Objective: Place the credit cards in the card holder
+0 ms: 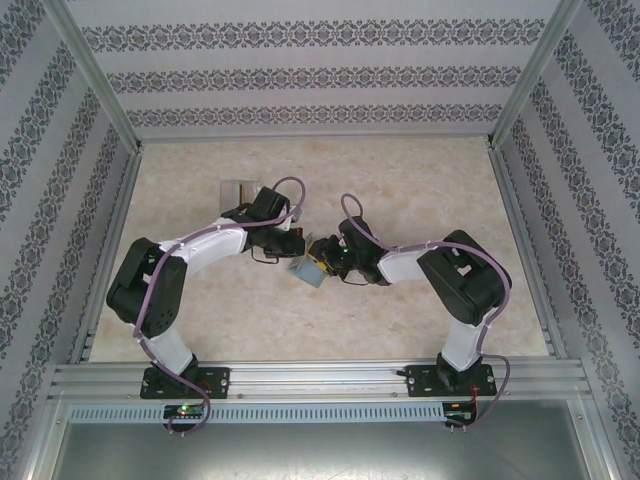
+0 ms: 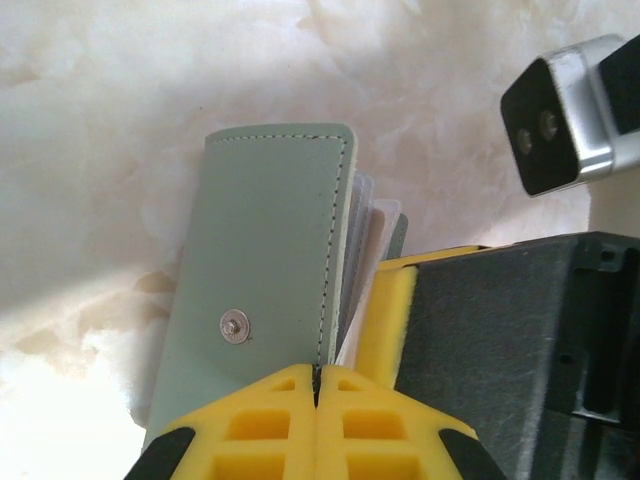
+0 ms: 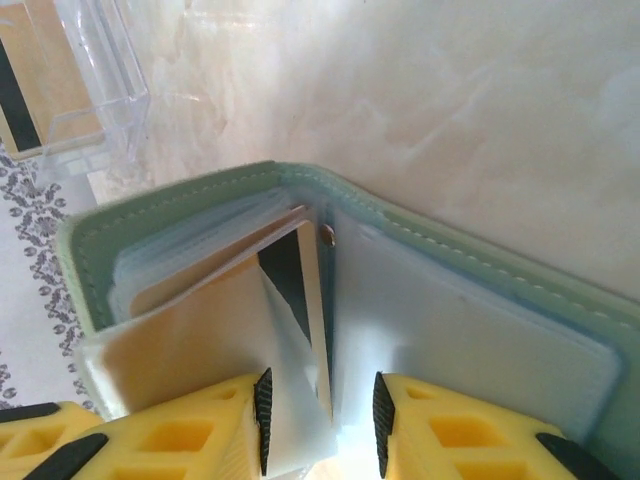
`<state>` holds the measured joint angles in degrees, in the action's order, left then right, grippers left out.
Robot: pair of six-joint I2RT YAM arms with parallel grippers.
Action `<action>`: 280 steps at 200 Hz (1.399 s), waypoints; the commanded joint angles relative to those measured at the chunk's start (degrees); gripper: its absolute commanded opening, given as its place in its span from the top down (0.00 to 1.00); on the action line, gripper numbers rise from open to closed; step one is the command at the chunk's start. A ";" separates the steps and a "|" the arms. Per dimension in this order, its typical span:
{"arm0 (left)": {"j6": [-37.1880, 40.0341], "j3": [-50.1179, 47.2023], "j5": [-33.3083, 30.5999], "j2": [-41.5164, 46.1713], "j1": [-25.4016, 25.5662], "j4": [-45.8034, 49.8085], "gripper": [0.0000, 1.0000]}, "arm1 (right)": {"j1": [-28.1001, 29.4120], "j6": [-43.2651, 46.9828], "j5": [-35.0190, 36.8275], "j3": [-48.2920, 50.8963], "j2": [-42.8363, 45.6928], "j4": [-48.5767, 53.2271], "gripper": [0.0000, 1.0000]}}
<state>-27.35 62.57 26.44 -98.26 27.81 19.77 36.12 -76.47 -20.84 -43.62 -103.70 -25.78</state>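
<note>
The card holder [image 2: 270, 250], a sage-green wallet, is held up off the table with my left gripper [image 2: 316, 385] shut on the stitched edge of its cover. In the right wrist view the card holder [image 3: 480, 275] lies open, showing its clear sleeves. A credit card [image 3: 316, 300] with a black stripe stands edge-on in a sleeve beside the spine. My right gripper [image 3: 320, 420] is open around that card's near end, with a gap on its right side. More tan cards [image 3: 200, 275] sit in the left sleeves. From above, both grippers [image 1: 293, 250] [image 1: 326, 262] meet at the card holder [image 1: 306, 271].
A clear plastic stand [image 3: 90, 60] sits behind the wallet with a tan, black-striped card [image 3: 35, 95] in it. From above the stand [image 1: 237, 192] is on the marble table behind the left arm. Patterned walls enclose the table on three sides.
</note>
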 commanded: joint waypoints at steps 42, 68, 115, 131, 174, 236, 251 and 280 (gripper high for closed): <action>1.16 -1.99 -3.66 0.61 0.67 4.22 1.00 | -0.27 -0.28 3.76 1.98 4.60 0.55 0.66; 1.20 -2.14 -4.09 0.94 0.72 4.30 1.00 | -0.25 0.09 9.00 5.42 7.80 -0.31 0.66; 1.92 -1.68 -3.76 2.32 0.62 4.51 1.00 | -0.72 2.56 7.68 3.81 9.21 2.48 0.70; 2.54 -1.12 -3.57 2.72 0.58 5.19 1.00 | -0.73 2.28 6.68 3.24 8.71 2.16 0.72; 3.28 -1.77 2.03 4.02 0.51 3.17 0.80 | -0.98 4.11 4.78 1.20 7.20 4.63 0.67; 0.15 -6.28 8.91 11.44 -5.02 -3.06 0.54 | 0.53 39.67 2.07 -5.85 8.07 22.63 0.69; -0.77 -7.10 10.31 13.73 -6.08 -4.49 0.54 | 1.18 48.91 4.64 -5.31 10.54 25.05 0.72; -3.09 -9.66 10.60 17.35 -8.87 -8.39 0.54 | 6.05 65.52 12.42 -10.16 8.52 32.90 0.61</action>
<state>-27.94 55.02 34.81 -83.66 21.17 16.62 38.72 -31.68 -15.03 -49.54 -94.28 -1.76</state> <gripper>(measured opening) 0.462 0.351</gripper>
